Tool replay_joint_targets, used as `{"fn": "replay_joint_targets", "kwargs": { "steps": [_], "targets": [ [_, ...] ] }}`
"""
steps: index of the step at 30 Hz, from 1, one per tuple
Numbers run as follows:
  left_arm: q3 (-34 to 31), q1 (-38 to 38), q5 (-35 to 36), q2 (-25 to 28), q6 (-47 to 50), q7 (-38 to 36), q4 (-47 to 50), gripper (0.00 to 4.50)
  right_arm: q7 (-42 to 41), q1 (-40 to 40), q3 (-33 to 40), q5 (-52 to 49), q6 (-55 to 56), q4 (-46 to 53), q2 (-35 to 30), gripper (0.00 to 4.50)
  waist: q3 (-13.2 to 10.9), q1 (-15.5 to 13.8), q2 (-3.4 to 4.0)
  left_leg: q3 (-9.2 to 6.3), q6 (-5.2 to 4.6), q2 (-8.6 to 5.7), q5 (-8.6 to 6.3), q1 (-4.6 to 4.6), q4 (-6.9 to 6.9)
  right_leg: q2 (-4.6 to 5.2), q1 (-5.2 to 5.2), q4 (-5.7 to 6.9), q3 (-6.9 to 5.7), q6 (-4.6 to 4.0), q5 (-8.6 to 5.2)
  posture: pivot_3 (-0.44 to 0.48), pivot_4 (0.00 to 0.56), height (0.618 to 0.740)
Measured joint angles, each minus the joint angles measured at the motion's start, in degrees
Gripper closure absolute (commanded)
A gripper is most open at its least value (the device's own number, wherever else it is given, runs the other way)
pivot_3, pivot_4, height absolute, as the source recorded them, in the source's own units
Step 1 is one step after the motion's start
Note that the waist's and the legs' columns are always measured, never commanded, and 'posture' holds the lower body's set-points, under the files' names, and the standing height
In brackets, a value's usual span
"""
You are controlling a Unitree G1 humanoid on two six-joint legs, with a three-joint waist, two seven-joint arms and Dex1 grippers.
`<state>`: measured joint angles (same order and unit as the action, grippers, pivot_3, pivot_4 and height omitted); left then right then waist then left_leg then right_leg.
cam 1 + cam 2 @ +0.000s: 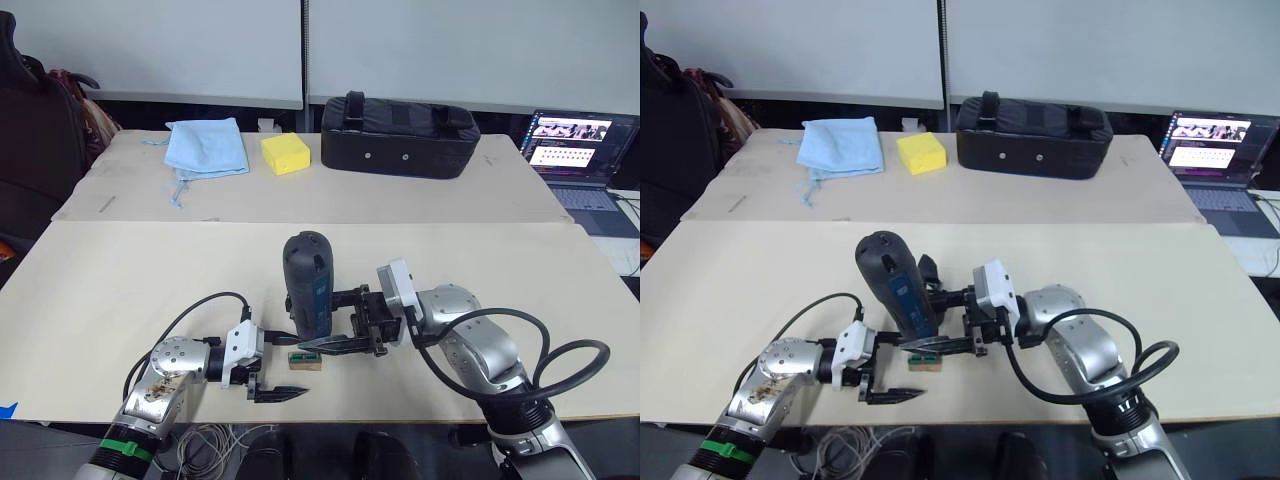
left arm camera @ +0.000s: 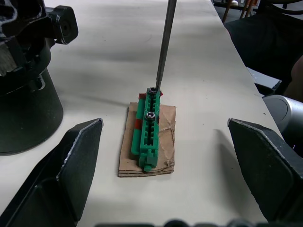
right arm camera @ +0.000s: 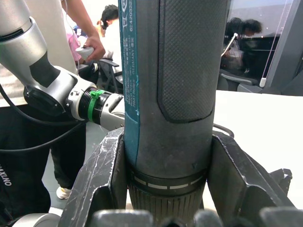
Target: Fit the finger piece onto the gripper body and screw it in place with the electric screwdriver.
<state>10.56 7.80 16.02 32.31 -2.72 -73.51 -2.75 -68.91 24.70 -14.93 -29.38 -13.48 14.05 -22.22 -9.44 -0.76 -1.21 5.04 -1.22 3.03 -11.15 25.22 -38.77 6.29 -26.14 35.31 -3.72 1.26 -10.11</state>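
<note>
Right gripper (image 1: 318,345): closed around the barrel of the electric screwdriver (image 1: 307,282), which is held upright between its two black fingers; in the right wrist view the dark barrel is seen clamped on both sides.

Screwdriver bit (image 2: 163,45): a thin metal shaft, lowered to just beside the head of the farther of two screws seated in a green screw holder (image 2: 147,127).

Green screw holder: a slotted block on a scrap of cardboard (image 2: 165,146), lying directly between the left gripper's fingers and just below the right gripper.

Left gripper (image 1: 278,394): wide open, nothing held, fingers well apart on either side of the holder, touching nothing.

Gripper body (image 2: 26,71): a dark drum-shaped part is seen just beside the left gripper; judged to be this item, though not certain. Finger piece: not identified.

Step judged in hand: a screw is being picked up on the bit.

Risks: the bit may be seated off-centre and the screw dropped on lifting; the light, unrestrained holder may be dragged or tipped if side load is applied; the tall tool may be tilted in the grip.
</note>
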Motion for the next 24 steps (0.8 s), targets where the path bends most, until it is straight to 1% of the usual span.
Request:
{"fn": "replay_joint_targets", "kwargs": {
  "steps": [24],
  "targets": [
    [0.0, 0.0, 0.0, 0.0, -0.1, 0.0, 0.0, 0.00, 0.6, 0.0, 0.1, -0.5, -0.8, -1.0, 0.3, 2.58, 0.0, 0.0, 0.00, -0.02, 0.00, 0.00, 0.00, 0.00, 0.01, 0.00, 0.00, -0.01, 0.00, 0.00, 0.00, 0.000, 0.150, 0.740]
  ]
}}
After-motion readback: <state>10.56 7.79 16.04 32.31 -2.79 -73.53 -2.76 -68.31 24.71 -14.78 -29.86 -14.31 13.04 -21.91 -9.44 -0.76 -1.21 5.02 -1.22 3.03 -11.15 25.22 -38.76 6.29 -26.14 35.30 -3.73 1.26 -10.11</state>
